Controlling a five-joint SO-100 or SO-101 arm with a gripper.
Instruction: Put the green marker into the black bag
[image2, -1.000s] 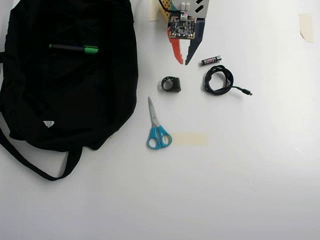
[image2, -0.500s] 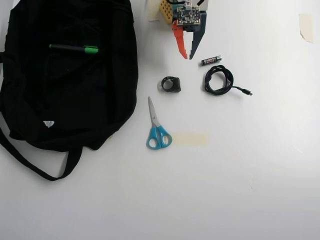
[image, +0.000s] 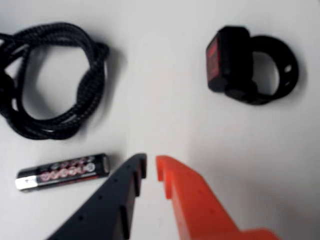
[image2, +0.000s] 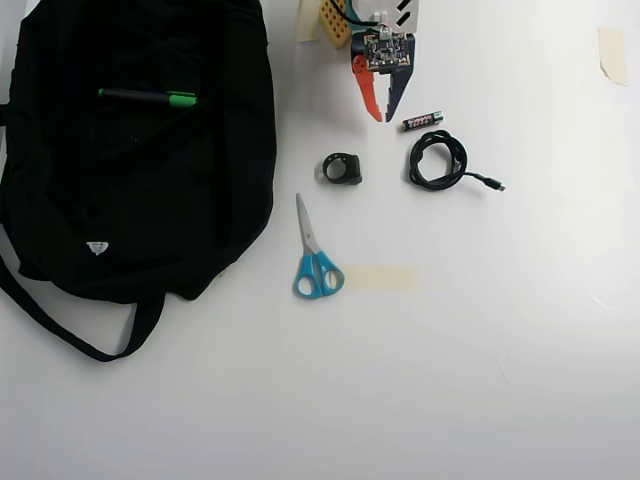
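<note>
The black bag (image2: 130, 200) sprawls over the left of the overhead view, and the green marker (image2: 148, 97) lies on top of its cloth near the upper edge, resting on the fabric rather than visibly inside an opening. The likely trouble is that it counts as placed while it only sits on the surface; a tug on the soft cloth or straps could roll it off onto the counter (image2: 480, 350).

The gripper (image2: 383, 112) is well apart from the bag, its fingers (image: 172, 185) parted by a narrow gap and holding nothing. Reaching back from here, it could sweep the clutter nearby: the blue-handled scissors (image2: 316, 262), the coiled black cable (image2: 437, 160), the black strap-like device (image2: 343, 168) and the AAA battery (image2: 422, 120) just beside the fingertips.

The counter is plain, white and smooth, so things slide easily. Tape strips (image2: 380, 278) mark it; no room shows beyond.
</note>
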